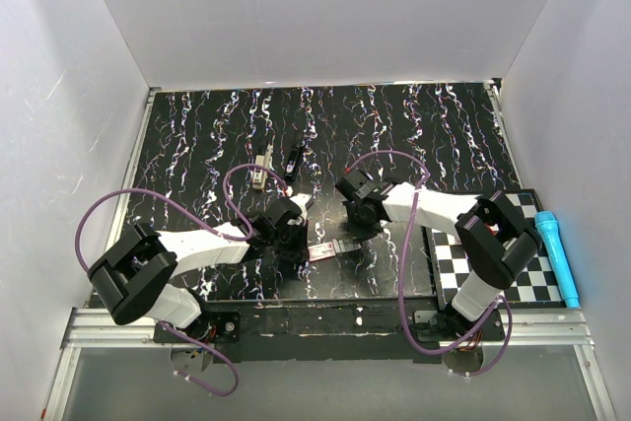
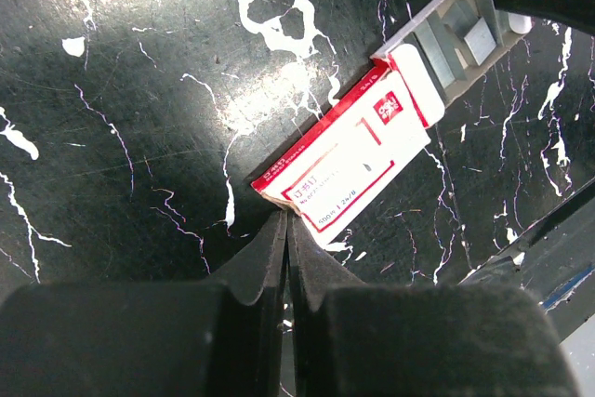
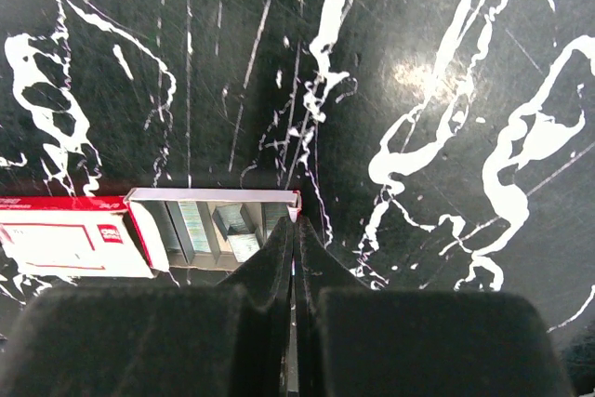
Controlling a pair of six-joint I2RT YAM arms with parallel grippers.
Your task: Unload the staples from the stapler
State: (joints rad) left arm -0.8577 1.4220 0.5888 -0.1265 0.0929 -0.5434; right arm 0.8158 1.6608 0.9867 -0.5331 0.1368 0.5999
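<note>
A black stapler (image 1: 293, 162) lies on the marbled table beyond both arms, untouched. A red and white staple box (image 1: 323, 250) lies between the grippers, its grey inner tray (image 1: 345, 244) slid out to the right. In the left wrist view my left gripper (image 2: 285, 220) is shut, its tips pinching the near corner of the box sleeve (image 2: 349, 169). In the right wrist view my right gripper (image 3: 296, 220) is shut on the end flap of the tray (image 3: 214, 225), which holds several strips of staples (image 3: 193, 226). In the top view the left gripper (image 1: 301, 239) and the right gripper (image 1: 353, 234) flank the box.
A small pale metal object (image 1: 259, 172) lies left of the stapler. A checkerboard (image 1: 493, 268) sits at the right front with a blue pen-like object (image 1: 558, 255) beside it. White walls enclose the table on three sides.
</note>
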